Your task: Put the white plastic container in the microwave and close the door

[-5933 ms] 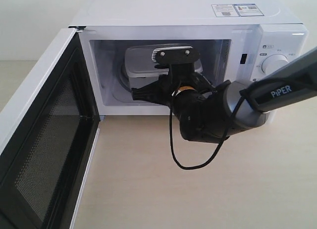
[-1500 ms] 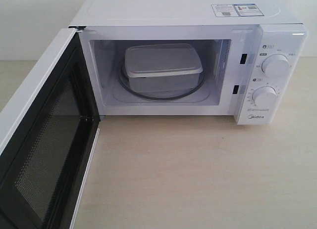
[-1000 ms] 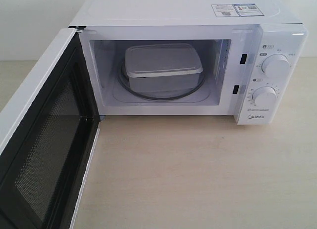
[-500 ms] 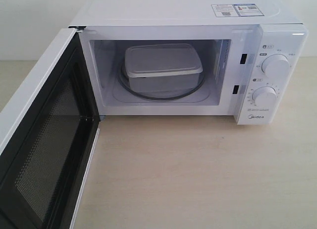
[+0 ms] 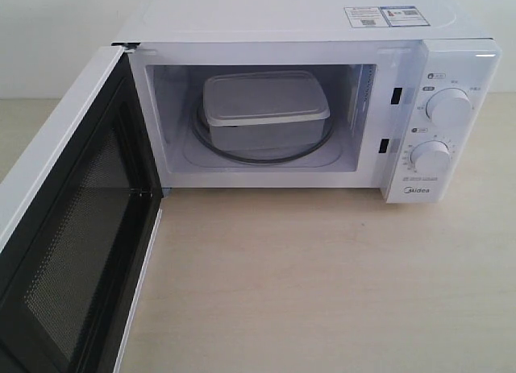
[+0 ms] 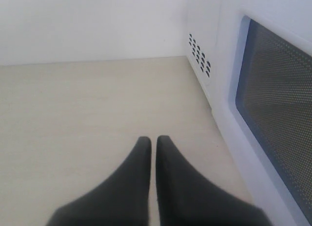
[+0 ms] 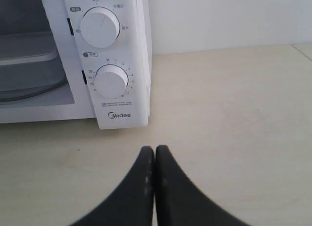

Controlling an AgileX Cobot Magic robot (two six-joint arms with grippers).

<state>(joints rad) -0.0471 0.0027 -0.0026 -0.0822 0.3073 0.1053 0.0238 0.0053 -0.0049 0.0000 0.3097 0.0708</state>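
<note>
The white plastic container (image 5: 264, 109) sits inside the microwave (image 5: 282, 18) on the glass turntable, lid on; part of it (image 7: 27, 65) shows in the right wrist view. The door (image 5: 68, 228) stands wide open at the left, its mesh window (image 6: 278, 99) facing the left wrist camera. Neither arm appears in the exterior view. My left gripper (image 6: 153, 139) is shut and empty over the table, beside the door's outer face. My right gripper (image 7: 155, 149) is shut and empty, in front of the dial panel (image 7: 106, 80).
The light wooden table (image 5: 322, 284) spreads in front of the microwave. A white wall stands behind. Vent holes (image 6: 200, 55) mark the microwave's side wall near the left gripper. Two round dials (image 5: 447, 107) sit on the right panel.
Earlier the right arm reached into the microwave at the container; it has since left the exterior view. Over the last second nothing has moved.
</note>
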